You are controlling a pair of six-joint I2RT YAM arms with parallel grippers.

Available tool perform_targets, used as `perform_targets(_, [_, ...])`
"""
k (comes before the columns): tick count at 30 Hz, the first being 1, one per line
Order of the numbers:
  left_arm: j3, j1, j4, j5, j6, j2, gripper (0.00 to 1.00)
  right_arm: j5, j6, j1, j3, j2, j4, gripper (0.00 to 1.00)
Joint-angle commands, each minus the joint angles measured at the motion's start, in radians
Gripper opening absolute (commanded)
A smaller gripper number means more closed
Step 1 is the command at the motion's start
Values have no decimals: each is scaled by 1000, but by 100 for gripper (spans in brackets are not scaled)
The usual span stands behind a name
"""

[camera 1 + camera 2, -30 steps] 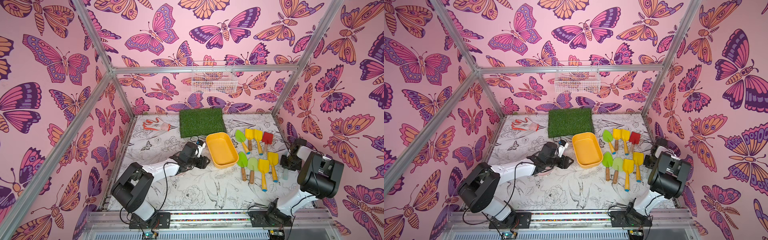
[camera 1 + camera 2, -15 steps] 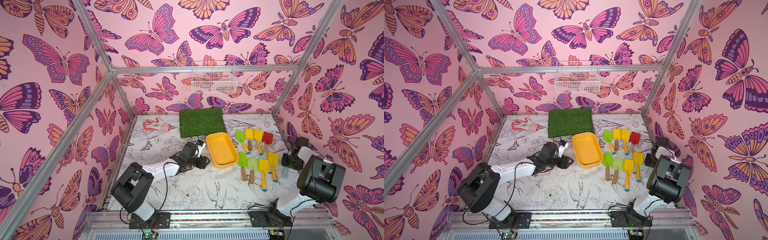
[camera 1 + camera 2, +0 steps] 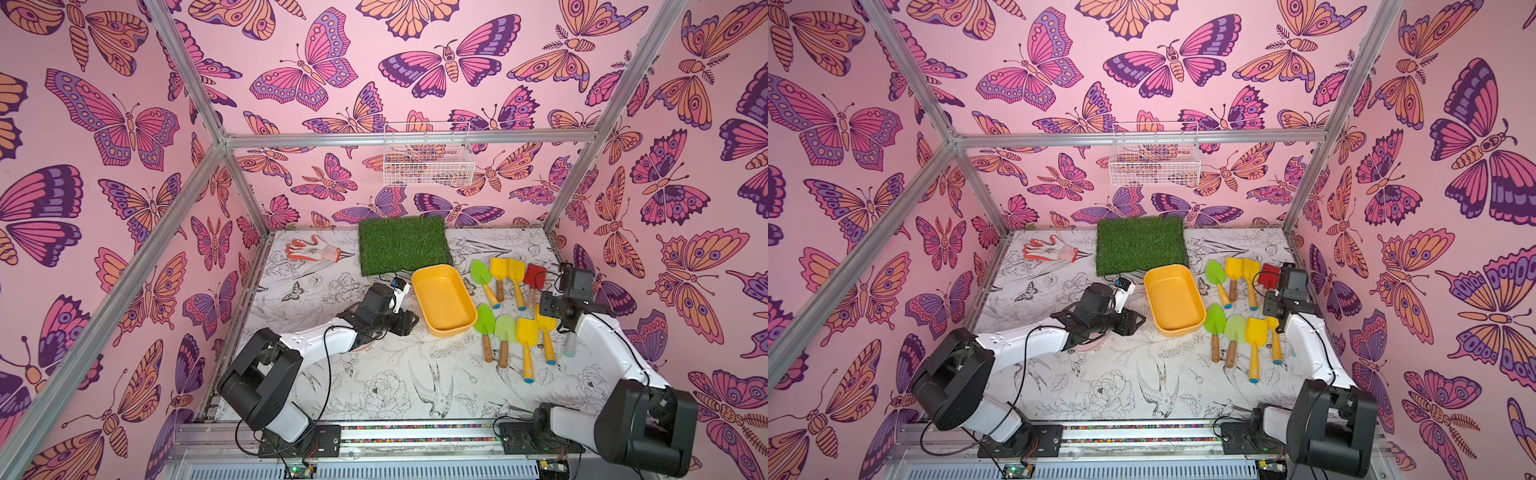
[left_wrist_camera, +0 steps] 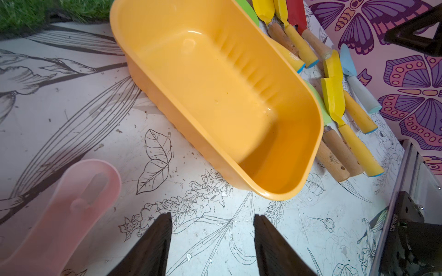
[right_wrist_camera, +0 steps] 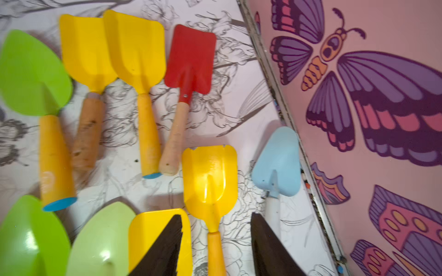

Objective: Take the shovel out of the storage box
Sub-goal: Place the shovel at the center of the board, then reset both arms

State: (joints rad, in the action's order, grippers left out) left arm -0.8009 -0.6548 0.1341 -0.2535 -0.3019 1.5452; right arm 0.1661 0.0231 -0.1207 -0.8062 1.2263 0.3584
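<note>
blue shovel (image 5: pixel 277 165) lies just beside right gripper (image 5: pixel 216 215).

Shovels (image 3: pixel 527 332), perhaps touching, beside storage box (image 3: pixel 442 299)

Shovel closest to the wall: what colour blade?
The shovel blade is pale blue; right wrist view shows it best.

Pink plastic handle (image 4: pixel 59 215) lay on tabletop (image 4: pixel 71 107), just beside left fingers (image 4: pixel 153 246). Green turf mat (image 3: pixel 403 243) lay beyond those fingers, farther out. White-and-orange glove (image 3: pixel 311 251) lay beside mat, well apart from the fingers. White wire basket (image 3: pixel 428 166) hung on back rail (image 3: pixel 311 140), high above them.
</note>
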Motion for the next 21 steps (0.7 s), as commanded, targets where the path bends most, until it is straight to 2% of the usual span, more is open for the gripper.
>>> perform_targets(1, [8,21,-3,25,20,-25,61,-144,-49,42,38,-49,-124,53])
perform_targets(4, [8,43,-3,55,18,-45,62,-201,-77,78,87,-86,-217,55])
perform_targets(6, [14,57,-3,125,25,-69,62,-223,-100,85,124,-104,-286,55])
perform_targets(9, [20,85,-19,237,48,-122,64,-238,-112,85,179,-101,-389,55])
perform_targets(13, [42,111,-9,462,100,-176,67,-259,-154,89,234,-58,-546,53])
perform_targets(16, [41,154,-8,557,147,-190,69,-192,-145,104,277,-12,-698,51])
perform_targets(21, [75,269,4,635,204,-189,69,-135,-91,110,292,76,-774,51])
